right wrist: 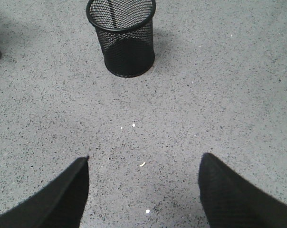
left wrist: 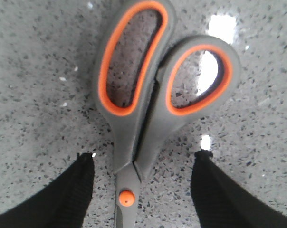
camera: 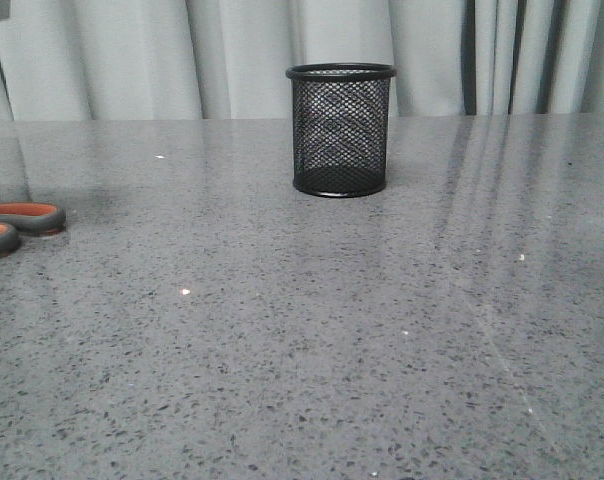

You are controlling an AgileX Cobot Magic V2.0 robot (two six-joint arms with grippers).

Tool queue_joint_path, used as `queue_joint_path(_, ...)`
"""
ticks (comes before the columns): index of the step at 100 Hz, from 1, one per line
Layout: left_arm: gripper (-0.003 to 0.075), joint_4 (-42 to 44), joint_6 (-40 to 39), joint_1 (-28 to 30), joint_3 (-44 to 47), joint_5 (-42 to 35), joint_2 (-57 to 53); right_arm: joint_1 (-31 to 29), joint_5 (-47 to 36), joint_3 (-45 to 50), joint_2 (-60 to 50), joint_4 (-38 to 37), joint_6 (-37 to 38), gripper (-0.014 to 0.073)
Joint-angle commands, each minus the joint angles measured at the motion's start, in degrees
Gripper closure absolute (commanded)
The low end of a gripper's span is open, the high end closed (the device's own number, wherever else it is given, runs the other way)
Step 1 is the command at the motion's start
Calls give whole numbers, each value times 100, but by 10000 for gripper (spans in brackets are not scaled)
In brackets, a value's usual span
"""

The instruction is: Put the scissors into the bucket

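The scissors [left wrist: 134, 118] lie flat on the grey speckled table, their grey loop handles lined in orange and an orange pivot screw showing. In the front view only the handles [camera: 17, 222] show at the left edge. My left gripper [left wrist: 144, 159] is open, its black fingers [left wrist: 72, 190] straddling the scissors near the pivot without touching them. The bucket [camera: 340, 130], a black wire-mesh cup, stands upright at the back centre of the table and looks empty [right wrist: 122, 35]. My right gripper [right wrist: 144, 159] hangs open over bare table, well short of the bucket.
Pale curtains [camera: 182, 55] hang behind the table's far edge. Small white specks [right wrist: 142, 164] lie on the table between my right gripper and the bucket. Only a bit of each arm shows in the front view.
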Motion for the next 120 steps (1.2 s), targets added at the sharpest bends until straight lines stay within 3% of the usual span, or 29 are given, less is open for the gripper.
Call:
queue_joint_path(1,309,-39,29,-40,-188,154,-107,6,-338,-176,-12,-34,-75,149)
queue_joint_path(101,315,-519,744,-40,-188,-64,302,6,-370,-176,-12,-37,-75,149)
queue_joint_path(112,370,-532,754,-40,-188,-15,302,6,-370,-176,-12,-37,-75,149)
queue_joint_path(120,473,-532,754,-40,-188,19,302,6,-370,-176,-12,-37,-75,149)
